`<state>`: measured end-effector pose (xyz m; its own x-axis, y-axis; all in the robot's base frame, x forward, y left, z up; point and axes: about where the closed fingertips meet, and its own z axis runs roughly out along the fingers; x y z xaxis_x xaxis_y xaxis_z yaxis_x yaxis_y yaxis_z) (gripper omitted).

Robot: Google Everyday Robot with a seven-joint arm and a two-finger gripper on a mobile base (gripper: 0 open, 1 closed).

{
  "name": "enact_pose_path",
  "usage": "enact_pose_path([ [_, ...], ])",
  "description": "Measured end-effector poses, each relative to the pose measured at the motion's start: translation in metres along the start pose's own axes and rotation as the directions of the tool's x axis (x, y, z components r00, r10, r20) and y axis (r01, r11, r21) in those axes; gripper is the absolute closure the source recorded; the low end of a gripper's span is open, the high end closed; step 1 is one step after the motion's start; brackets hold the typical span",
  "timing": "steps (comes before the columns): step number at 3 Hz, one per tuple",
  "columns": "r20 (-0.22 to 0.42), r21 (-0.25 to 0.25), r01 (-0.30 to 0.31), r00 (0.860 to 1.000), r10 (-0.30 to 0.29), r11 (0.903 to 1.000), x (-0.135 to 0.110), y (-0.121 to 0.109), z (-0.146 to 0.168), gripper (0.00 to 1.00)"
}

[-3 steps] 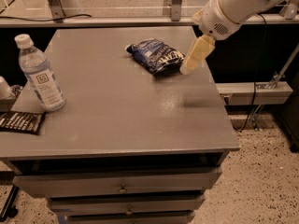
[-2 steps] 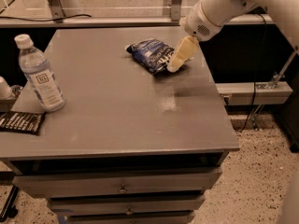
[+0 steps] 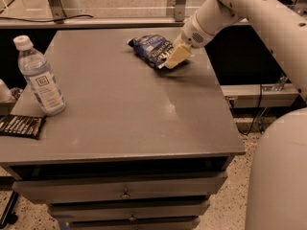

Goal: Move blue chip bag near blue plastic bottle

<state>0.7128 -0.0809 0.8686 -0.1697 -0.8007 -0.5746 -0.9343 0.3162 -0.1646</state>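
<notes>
The blue chip bag [image 3: 150, 48] lies crumpled on the far middle of the grey table [image 3: 124, 114]. My gripper [image 3: 173, 59] comes down from the upper right on the white arm and sits at the bag's right edge, touching or just over it. The blue plastic bottle [image 3: 40, 77], with a white cap and a white label with a dark square logo, stands upright near the table's left edge, well apart from the bag.
A flat dark wrapper with white lettering [image 3: 21, 125] lies at the table's left front edge. Drawers [image 3: 125, 193] run below the tabletop. A rail and glass panel [image 3: 120, 20] stand behind the table. The robot's white body [image 3: 278, 176] fills the lower right.
My gripper has moved left and down from the table's right side to the right edge of the chip bag. The bag has shifted slightly toward the back and the bottle has stayed in place.
</notes>
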Motion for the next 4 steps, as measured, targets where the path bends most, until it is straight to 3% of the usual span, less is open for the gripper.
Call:
enact_pose_path([
  [2, -0.016, -0.039, -0.051, 0.999, 0.051, 0.9979, 0.015, 0.006, 0.020, 0.86],
  [3, 0.017, -0.030, -0.043, 0.999, 0.044, 0.9986, 0.002, 0.006, 0.007, 1.00],
  [4, 0.092, -0.058, 0.035, 0.995, -0.030, 0.9977, -0.039, 0.031, -0.017, 1.00],
])
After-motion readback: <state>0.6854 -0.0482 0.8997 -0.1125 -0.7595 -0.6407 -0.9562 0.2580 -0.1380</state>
